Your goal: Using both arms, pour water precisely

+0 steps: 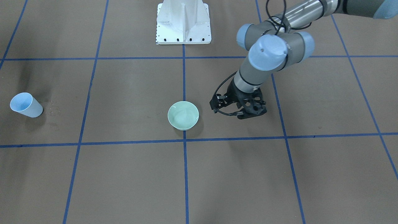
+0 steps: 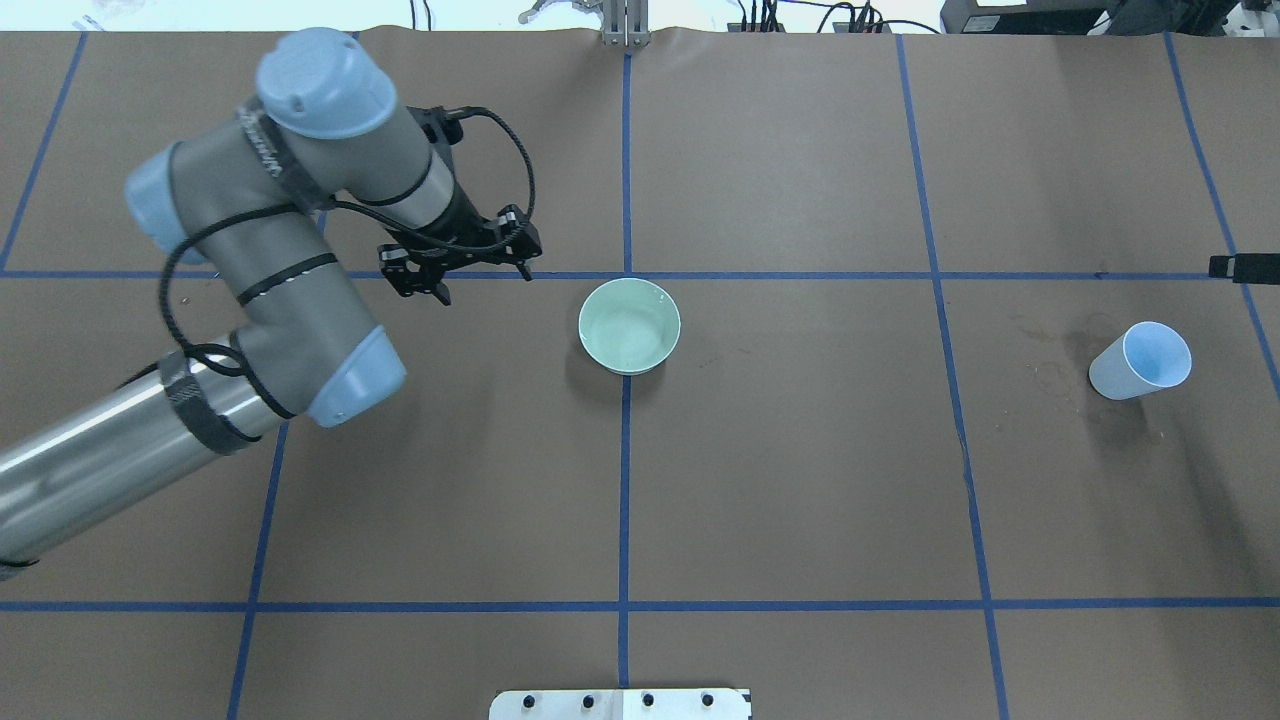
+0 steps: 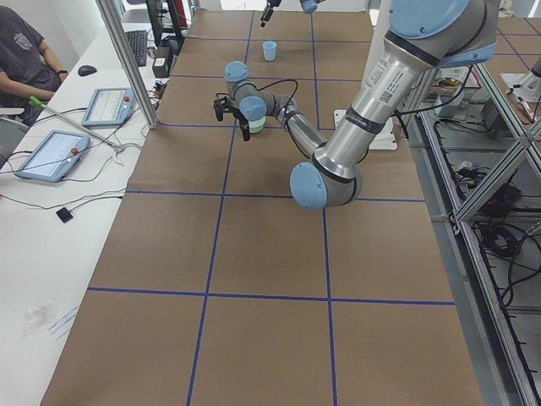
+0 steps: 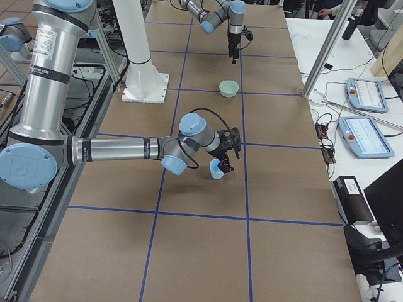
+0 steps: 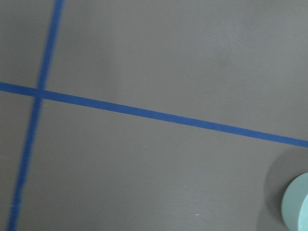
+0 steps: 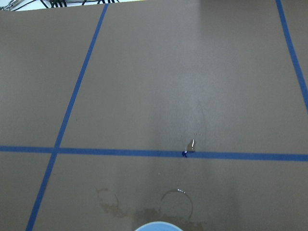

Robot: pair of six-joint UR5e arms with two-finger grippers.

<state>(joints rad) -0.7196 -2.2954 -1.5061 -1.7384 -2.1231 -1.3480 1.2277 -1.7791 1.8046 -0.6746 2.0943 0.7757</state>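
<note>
Hovering my left gripper [image 2: 465, 280] beside the green bowl [image 2: 629, 326], jaws look spread, empty. Right gripper [image 4: 227, 157] near the blue cup [image 2: 1140, 360], well off the bowl; open, empty.

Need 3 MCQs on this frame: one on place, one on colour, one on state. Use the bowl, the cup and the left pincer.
1. Where does the bowl sit?
A. on a blue tape line
B. against the white pedestal
C. at the table's edge

2. What colour is the cup?
A. red
B. pale blue
C. black

3. What state is the left pincer in?
A. open, empty
B. shut on the bowl
C. shut on the cup

Answers:
1 A: the overhead view shows the tape running under the bowl.
2 B: it is pale blue in every view that shows it.
3 A: its fingers are spread with nothing between them.
</note>
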